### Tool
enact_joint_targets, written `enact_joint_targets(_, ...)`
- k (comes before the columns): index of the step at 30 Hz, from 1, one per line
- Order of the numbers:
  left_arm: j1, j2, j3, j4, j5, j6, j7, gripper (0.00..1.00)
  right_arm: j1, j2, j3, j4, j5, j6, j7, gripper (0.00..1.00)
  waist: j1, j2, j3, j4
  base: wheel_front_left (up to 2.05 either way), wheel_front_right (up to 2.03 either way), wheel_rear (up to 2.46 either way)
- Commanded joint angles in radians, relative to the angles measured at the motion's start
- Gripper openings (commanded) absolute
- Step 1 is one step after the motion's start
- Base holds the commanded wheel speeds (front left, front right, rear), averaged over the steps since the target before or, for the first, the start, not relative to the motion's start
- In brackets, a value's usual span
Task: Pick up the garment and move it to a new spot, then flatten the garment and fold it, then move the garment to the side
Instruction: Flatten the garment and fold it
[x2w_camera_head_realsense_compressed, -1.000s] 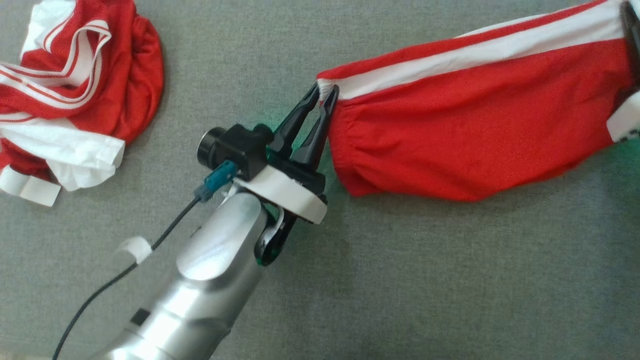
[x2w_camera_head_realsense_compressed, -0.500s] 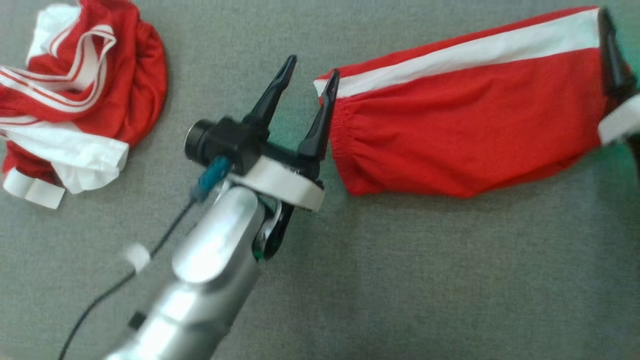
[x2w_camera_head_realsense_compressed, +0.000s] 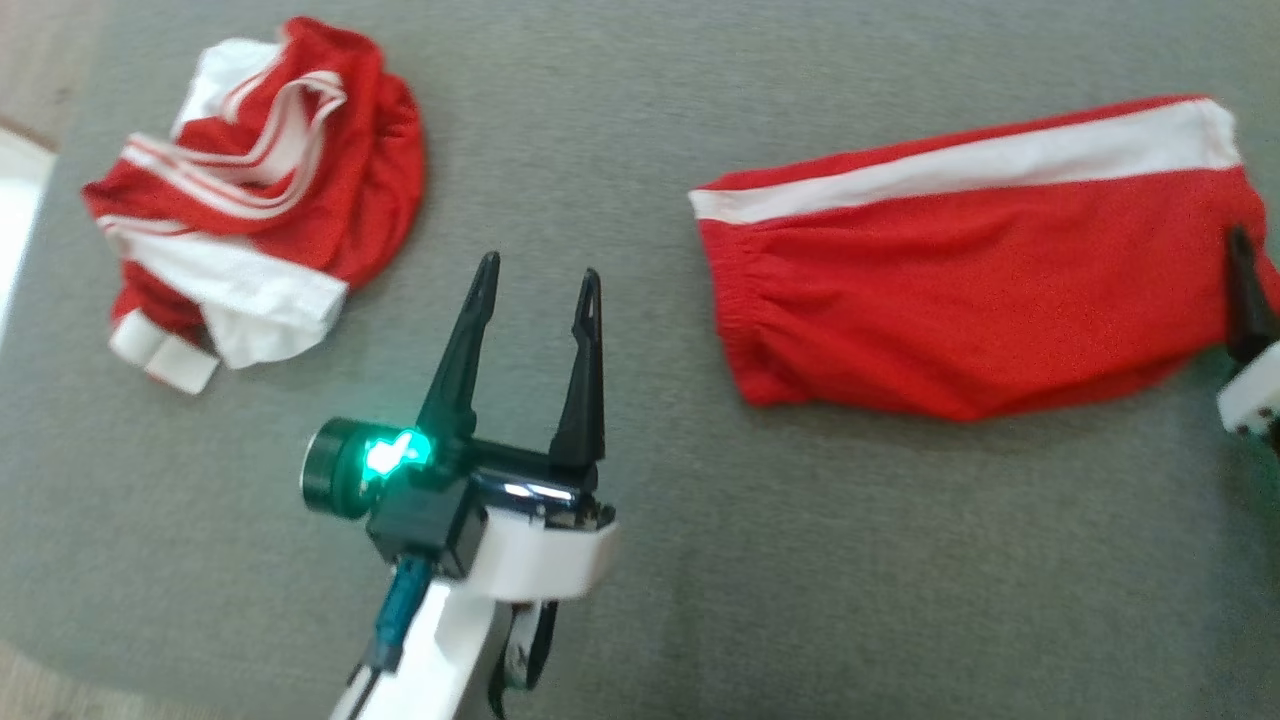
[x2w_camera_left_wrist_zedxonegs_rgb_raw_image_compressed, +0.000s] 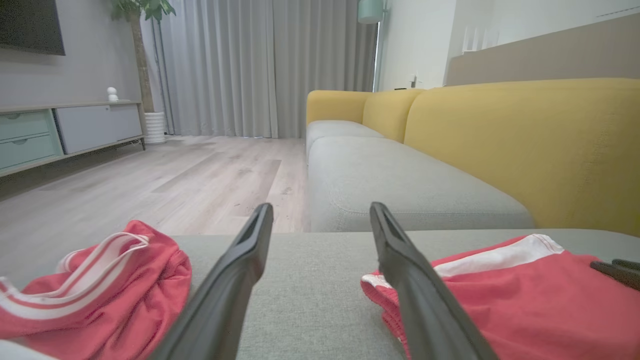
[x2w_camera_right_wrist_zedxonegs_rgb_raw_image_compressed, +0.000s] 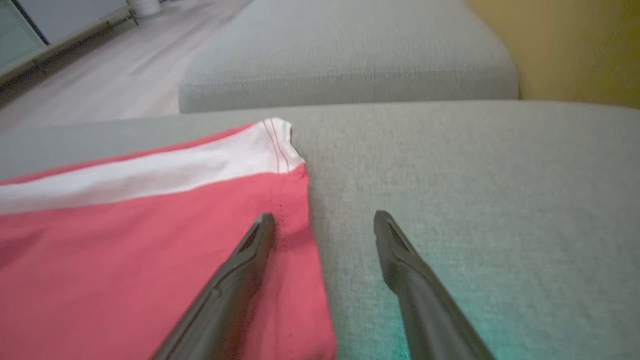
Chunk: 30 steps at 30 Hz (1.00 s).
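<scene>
Head view looks down on a grey cushion (x2w_camera_head_realsense_compressed: 640, 600) with two red things on it. The flat red garment (x2w_camera_head_realsense_compressed: 960, 290) lies on the right side, long and smooth, with a white stripe along its far edge and little gathers at its left end. The crumpled red garment (x2w_camera_head_realsense_compressed: 270, 180) sits in a heap at the far left, well apart from the flat one, with white stripes and white bits poking out. The left pincer (x2w_camera_head_realsense_compressed: 540, 268) is between the two, nearer the bottom, over bare cushion. Its two dark fingers are spread apart and touch neither cloth. A green light glows on the round camera (x2w_camera_head_realsense_compressed: 335, 480) by its base. In the right wrist view the right pincer (x2w_camera_right_wrist_zedxonegs_rgb_raw_image_compressed: 325, 216) is spread wide too. Its left finger is over the hem of the flat red garment and its right finger is over grey cushion. Whether that left finger touches the cloth is hard to tell. In the head view one of its fingers (x2w_camera_head_realsense_compressed: 1245, 300) pokes in at the right edge, over the garment's right end. Left wrist view has the flat red garment low on the right, the crumpled one low on the left, and behind them a yellow sofa back (x2w_camera_left_wrist_zedxonegs_rgb_raw_image_compressed: 525, 150), a wooden floor (x2w_camera_left_wrist_zedxonegs_rgb_raw_image_compressed: 150, 185) and grey curtains (x2w_camera_left_wrist_zedxonegs_rgb_raw_image_compressed: 225, 65).
</scene>
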<state>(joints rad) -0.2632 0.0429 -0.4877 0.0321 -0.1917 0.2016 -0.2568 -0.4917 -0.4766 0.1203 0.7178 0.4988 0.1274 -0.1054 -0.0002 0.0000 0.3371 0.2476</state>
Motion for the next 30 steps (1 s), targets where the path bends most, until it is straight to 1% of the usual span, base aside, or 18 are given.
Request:
enact_joint_targets(1, 0.007, 0.007, 0.023, -0.052, 0.015, 0.012, -0.005, 1.0, -0.012, -0.017, -0.001, 0.009, -0.004, 0.003, 0.017, 1.0, 0.0002, 0.0, -0.012, 0.037, 0.0, 0.0, 0.0)
enact_joint_targets(3, 0.03, 0.007, 0.011, -0.068, 0.027, 0.02, -0.005, 1.0, -0.01, -0.01, -0.004, 0.051, 0.006, 0.003, 0.055, 1.0, 0.0002, 0.0, -0.019, 0.06, 0.0, 0.0, 0.0)
enact_joint_targets(6, 0.059, 0.007, -0.001, -0.075, 0.042, 0.025, -0.005, 1.0, 0.001, 0.004, 0.037, 0.079, 0.023, 0.003, 0.12, 1.0, 0.0002, 0.0, -0.029, 0.077, 0.0, 0.0, 0.0)
enact_joint_targets(7, 0.069, 0.007, -0.002, -0.076, 0.042, 0.027, -0.005, 1.0, 0.007, 0.011, 0.054, 0.078, 0.039, 0.003, 0.142, 0.94, 0.0002, 0.0, -0.033, 0.079, 0.0, 0.0, 0.0)
enact_joint_targets(8, 0.078, 0.007, -0.001, -0.076, 0.041, 0.028, -0.005, 1.0, 0.012, 0.015, 0.067, 0.072, 0.058, 0.003, 0.156, 0.54, 0.0002, 0.0, -0.037, 0.079, 0.0, 0.0, 0.0)
enact_joint_targets(9, 0.086, 0.007, 0.001, -0.075, 0.041, 0.029, -0.005, 1.0, 0.017, 0.016, 0.074, 0.065, 0.076, 0.003, 0.161, 0.16, 0.0002, 0.0, -0.041, 0.078, 0.0, 0.0, 0.0)
enact_joint_targets(10, 0.092, 0.007, 0.005, -0.074, 0.04, 0.029, -0.005, 1.0, 0.021, 0.015, 0.08, 0.058, 0.091, 0.003, 0.162, 0.0, 0.0002, 0.0, -0.045, 0.075, 0.0, 0.0, 0.0)
enact_joint_targets(12, 0.098, 0.007, 0.011, -0.073, 0.041, 0.03, -0.005, 1.0, 0.024, 0.009, 0.084, 0.054, 0.098, 0.003, 0.155, 0.0, 0.0002, 0.0, -0.05, 0.068, 0.0, 0.0, 0.0)
enact_joint_targets(14, 0.107, 0.007, 0.023, -0.071, 0.042, 0.031, -0.005, 1.0, 0.028, -0.006, 0.084, 0.053, 0.093, 0.003, 0.123, 0.0, 0.0002, 0.0, -0.06, 0.051, 0.0, 0.0, 0.0)
enact_joint_targets(20, 0.119, 0.007, 0.061, -0.066, 0.063, 0.012, -0.005, 1.0, 0.038, -0.037, 0.053, 0.069, 0.076, 0.003, 0.058, 0.0, 0.0002, 0.0, -0.09, -0.034, 0.0, 0.0, 0.0)
enact_joint_targets(25, 0.125, 0.007, 0.077, -0.059, 0.076, -0.011, -0.005, 1.0, 0.061, -0.087, 0.026, 0.076, 0.071, 0.003, 0.033, 0.0, 0.0002, 0.0, -0.102, -0.101, 0.0, 0.0, 0.0)
enact_joint_targets(30, 0.125, 0.007, 0.087, -0.05, 0.084, -0.026, -0.005, 1.0, 0.037, -0.106, 0.011, 0.046, 0.056, 0.003, 0.013, 0.0, 0.0002, 0.0, -0.105, -0.148, 0.0, 0.0, 0.0)
